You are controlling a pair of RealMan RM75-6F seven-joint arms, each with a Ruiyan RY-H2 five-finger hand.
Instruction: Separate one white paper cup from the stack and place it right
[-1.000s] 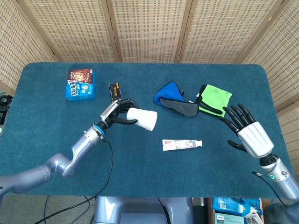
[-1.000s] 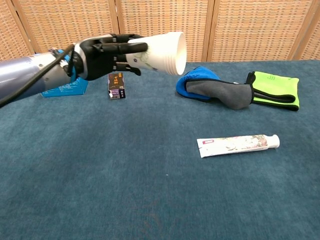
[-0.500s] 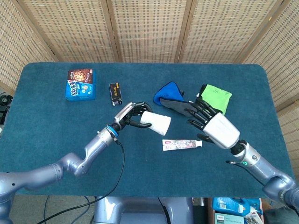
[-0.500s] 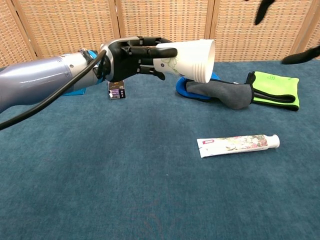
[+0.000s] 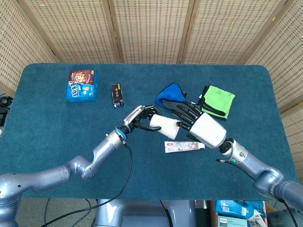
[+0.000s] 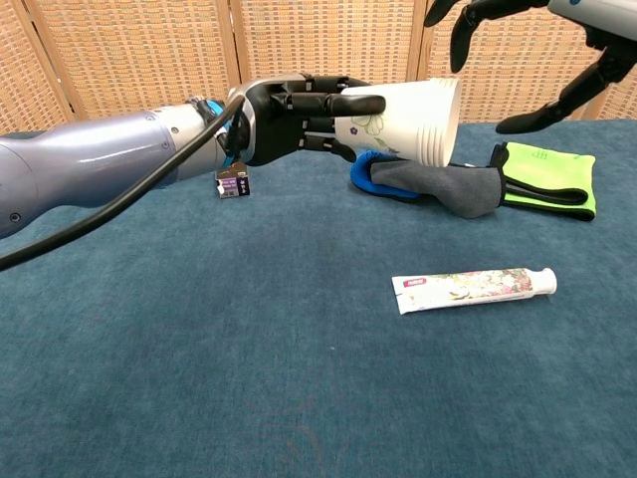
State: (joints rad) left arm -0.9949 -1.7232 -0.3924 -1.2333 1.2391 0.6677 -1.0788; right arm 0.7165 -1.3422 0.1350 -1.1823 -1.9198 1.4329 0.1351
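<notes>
1. The stack of white paper cups (image 6: pixel 403 121) lies sideways in the air above the table's middle, mouth toward the robot's right, ribbed rims nested at its open end.
2. The left hand (image 6: pixel 289 118) grips the stack's base, dark fingers wrapped round it, silver forearm reaching in low.
3. The right hand (image 5: pixel 199 124) hovers just beside the mouth, fingers spread and holding nothing (whether they touch the rim cannot be told).
4. Below lies a flat toothpaste tube (image 6: pixel 473 287); behind, a blue-grey cloth (image 6: pixel 428 181) and a green cloth (image 6: pixel 545 177).
5. The table (image 6: pixel 199 368) is napped teal fabric, backed by woven cane screens (image 5: pixel 147 28).
</notes>
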